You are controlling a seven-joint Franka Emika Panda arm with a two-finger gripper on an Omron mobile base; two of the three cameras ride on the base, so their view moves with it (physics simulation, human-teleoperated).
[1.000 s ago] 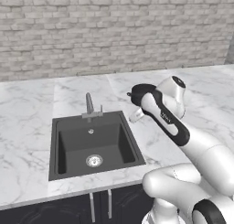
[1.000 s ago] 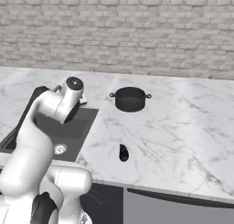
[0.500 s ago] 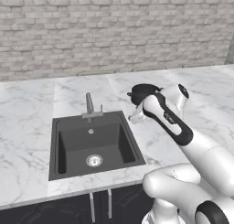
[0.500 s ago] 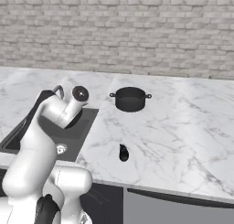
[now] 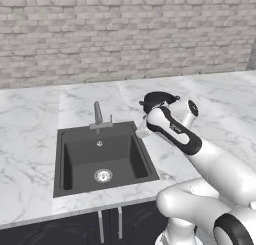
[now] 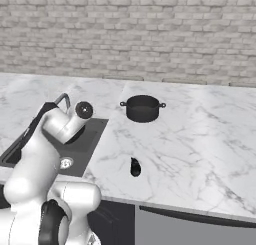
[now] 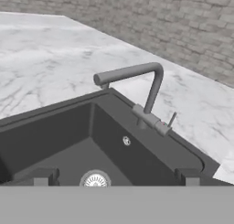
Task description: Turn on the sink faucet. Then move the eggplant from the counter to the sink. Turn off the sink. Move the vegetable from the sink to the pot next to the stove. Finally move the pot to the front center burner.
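The sink faucet (image 7: 151, 91) stands behind the dark sink (image 7: 55, 136), its spout reaching over the basin and its small lever (image 7: 171, 120) upright; no water runs from it. The round drain (image 7: 95, 178) lies low in the hand view. My gripper (image 7: 115, 177) is open and holds nothing, hovering over the sink's right side and facing the faucet (image 5: 98, 116). The eggplant (image 6: 135, 167) lies on the white marble counter (image 6: 200, 139) right of the sink (image 6: 92, 134), near the front edge. The stove is out of view.
A black two-handled casserole (image 6: 143, 108) stands on the counter behind and to the right of the sink, partly hidden by my arm in the left base view (image 5: 159, 96). A brick wall (image 5: 125, 34) runs along the back of the counter.
My hand has come down and forward toward the sink's right rim. The jaws stay open. The eggplant and the black casserole have not moved.
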